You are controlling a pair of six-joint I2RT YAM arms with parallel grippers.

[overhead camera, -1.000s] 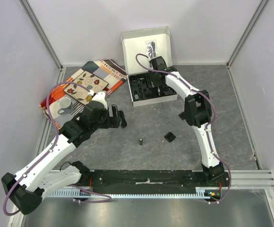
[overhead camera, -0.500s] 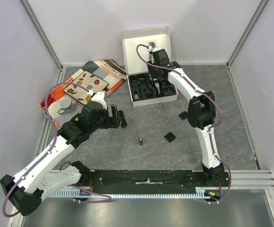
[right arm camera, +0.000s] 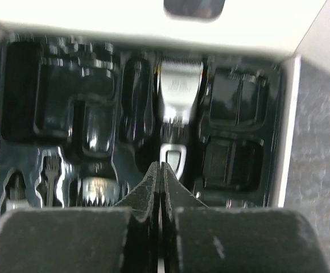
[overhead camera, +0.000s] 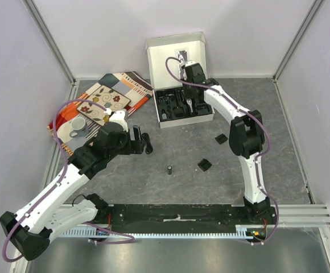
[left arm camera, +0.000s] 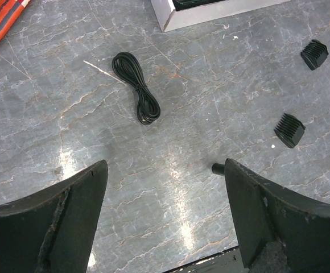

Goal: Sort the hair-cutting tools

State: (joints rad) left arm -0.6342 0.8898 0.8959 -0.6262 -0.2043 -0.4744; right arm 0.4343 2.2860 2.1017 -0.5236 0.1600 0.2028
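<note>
- Left gripper (left arm camera: 165, 166): fingers spread wide, nothing between them. It hangs over the table (left arm camera: 51, 114), out from the box's (left arm camera: 210, 14) front left corner.
- Cord (left arm camera: 136, 88): black, wound into a slim, long coil. It lies loose on the table between that gripper and the box front, ahead of the open fingers and slightly left of their midline.
- Cord axis: mostly points away from the gripper, at a slight slant, so it lies across the fingers' closing line. Reaching it likely needs a move forward and down, with little wrist turn.
- Nearer arm: the left, by a wide margin.
- Right gripper (right arm camera: 161, 166): fingers pressed together, empty, poised over the box.
- Clipper (right arm camera: 179, 108): black and silver, seated in the box's middle slot, blade toward the back wall.
- Two combs (left arm camera: 290, 129) and a cylinder (left arm camera: 217, 168): loose on the table in front of the box.
</note>
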